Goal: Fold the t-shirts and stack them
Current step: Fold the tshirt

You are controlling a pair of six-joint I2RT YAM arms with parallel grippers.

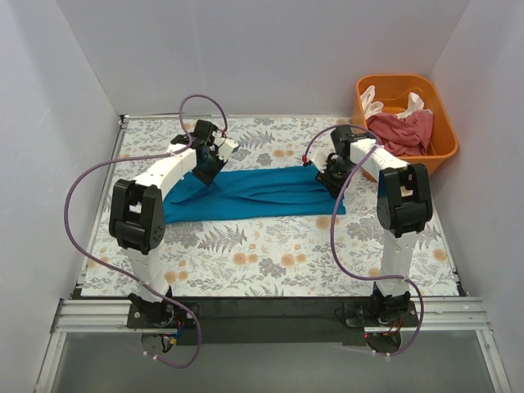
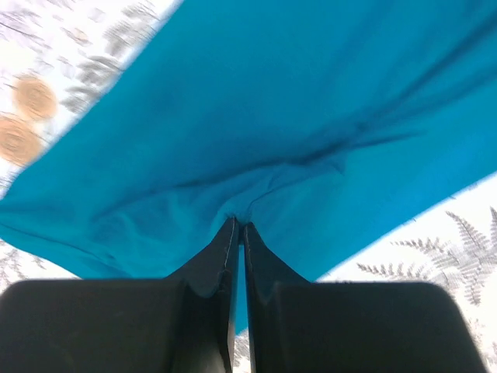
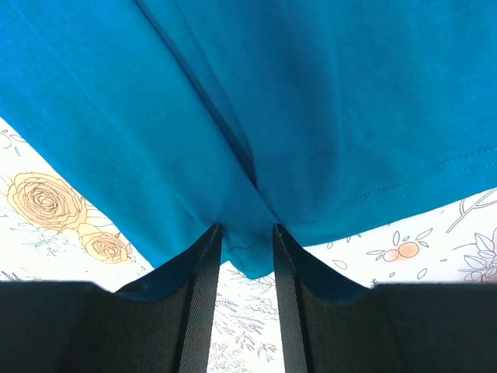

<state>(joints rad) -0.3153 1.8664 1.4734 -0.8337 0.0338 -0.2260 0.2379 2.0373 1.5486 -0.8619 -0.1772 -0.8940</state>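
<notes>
t-shirt teal-blue | second t-shirt pink-red | tub orange | tablecloth — floral-fern print

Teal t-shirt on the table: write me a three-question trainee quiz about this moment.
1. True or false: the left claw hangs open above the teal t-shirt.
2. Where do the pink t-shirt and the cream t-shirt lie? A: in the orange tub. B: spread flat beside the teal t-shirt. C: under the teal t-shirt.
3. Which claws touch the teal t-shirt?
Key: 1 false, it is shut on the cloth. 2 A. 3 both, the left claw and the right claw.
</notes>
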